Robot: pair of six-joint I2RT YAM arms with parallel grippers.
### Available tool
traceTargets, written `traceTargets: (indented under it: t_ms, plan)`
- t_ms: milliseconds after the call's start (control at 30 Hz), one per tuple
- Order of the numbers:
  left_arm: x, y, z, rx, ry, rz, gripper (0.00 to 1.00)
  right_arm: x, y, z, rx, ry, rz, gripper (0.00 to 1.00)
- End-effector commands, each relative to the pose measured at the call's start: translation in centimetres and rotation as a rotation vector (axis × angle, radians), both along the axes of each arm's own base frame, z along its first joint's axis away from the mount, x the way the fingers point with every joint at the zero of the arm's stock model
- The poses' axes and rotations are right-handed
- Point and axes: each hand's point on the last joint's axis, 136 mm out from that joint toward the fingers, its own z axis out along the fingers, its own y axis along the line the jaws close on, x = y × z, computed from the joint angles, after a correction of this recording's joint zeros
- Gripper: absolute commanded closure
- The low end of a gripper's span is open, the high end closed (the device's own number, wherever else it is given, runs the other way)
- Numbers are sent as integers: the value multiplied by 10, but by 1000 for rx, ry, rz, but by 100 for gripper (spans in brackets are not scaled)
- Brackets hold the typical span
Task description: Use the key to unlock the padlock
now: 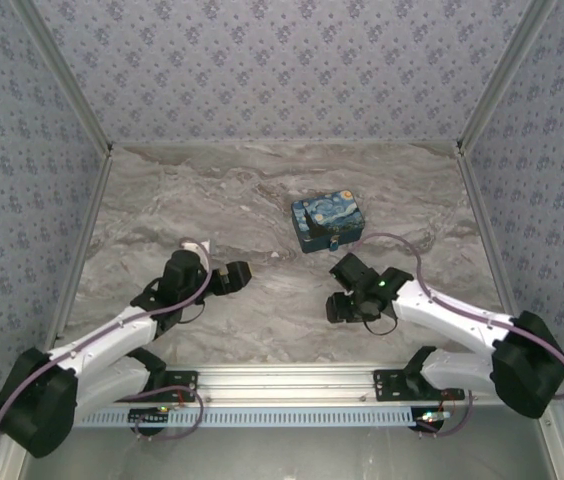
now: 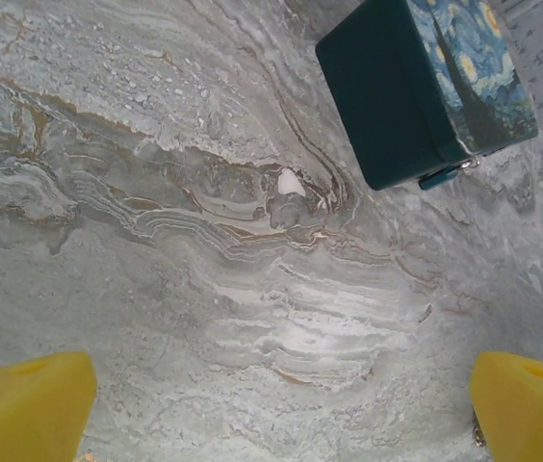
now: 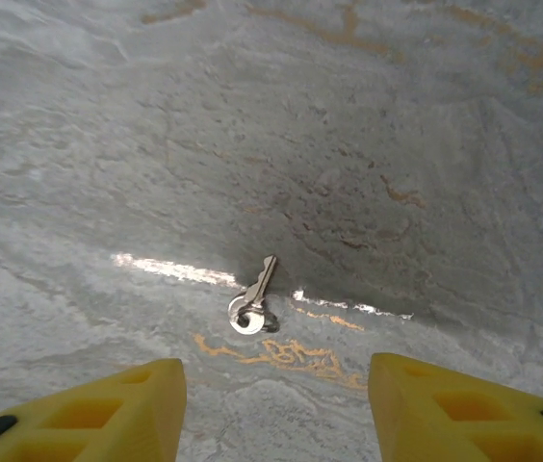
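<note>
The key [image 3: 252, 302], small and silvery with a little ring through its head, lies flat on the marble just ahead of my right gripper [image 3: 276, 414]. Its yellow fingers [image 3: 108, 409] stand apart on either side, with nothing between them. The tiny teal padlock [image 2: 442, 177] hangs at the lower front edge of the Starry-Night box [image 2: 416, 87], its thin metal shackle at the box's latch. My left gripper [image 2: 281, 414] is wide open over bare marble, well short of the box. From above, the left gripper [image 1: 238, 275] and right gripper [image 1: 342, 288] face each other.
The painted box [image 1: 328, 222] stands at mid-table, just beyond the right gripper. Patterned walls [image 1: 282, 60] close in the back and both sides. A metal rail [image 1: 282, 385] runs along the near edge by the arm bases.
</note>
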Motion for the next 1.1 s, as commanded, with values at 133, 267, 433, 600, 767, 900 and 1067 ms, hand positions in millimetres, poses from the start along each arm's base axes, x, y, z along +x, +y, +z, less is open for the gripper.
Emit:
traceTargets:
  t_ms: [133,267,433,600,767,900,1067]
  plan:
    - [14,-13,26,-45,-70,-3,1,0,8,-6,-9,20,34,53]
    - [14,-13,26,-37,-70,-3,0,0,14,-8,13,22,46,56]
    - [15,-13,27,-37,-71,2,1,0,14,-16,-11,48,48,58]
    - [16,-13,28,-32,-73,5,0,-1,15,-23,-28,75,52,61]
    - [16,-13,29,-28,-74,5,1,-2,17,-25,-34,88,56,65]
    - [17,-12,28,-24,-71,8,1,-3,17,-27,-39,93,58,66]
    - [16,-12,28,-21,-68,8,1,1,21,-28,-31,82,61,68]
